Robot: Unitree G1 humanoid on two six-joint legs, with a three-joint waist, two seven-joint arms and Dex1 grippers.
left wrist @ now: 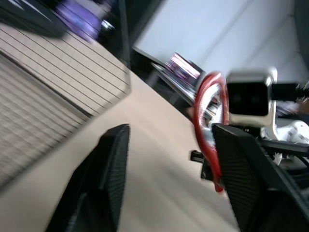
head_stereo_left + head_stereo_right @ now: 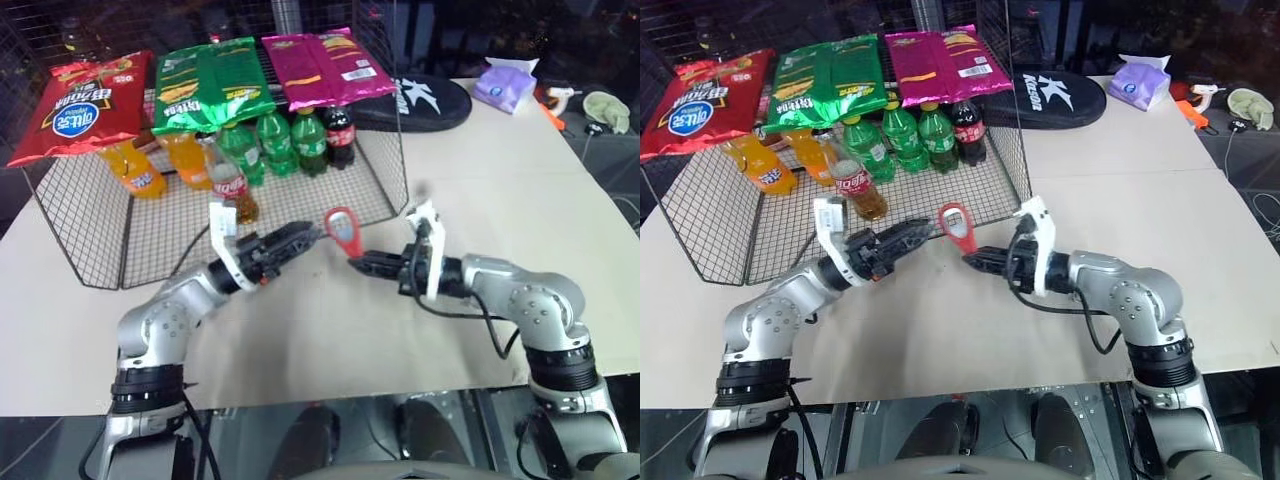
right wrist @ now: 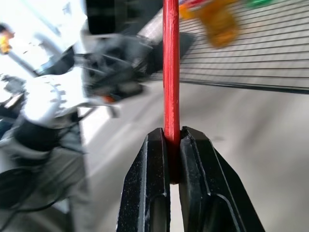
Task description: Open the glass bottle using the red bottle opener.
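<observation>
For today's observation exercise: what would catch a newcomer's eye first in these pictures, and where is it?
The red bottle opener stands out, held up above the tan table with its handle pinched in the right gripper; the left gripper is open beside its ring head. Behind, a wire basket holds bright snack bags and drinks, with the glass bottle among them.

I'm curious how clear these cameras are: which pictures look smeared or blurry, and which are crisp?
Left wrist view: smeared throughout, the red bottle opener and the wire rack streaked. Right wrist view: the right gripper pinching the opener is crisp, but the left arm and bottles behind are blurred. Head views: fairly sharp, the glass bottle readable, dark beyond the table.
</observation>
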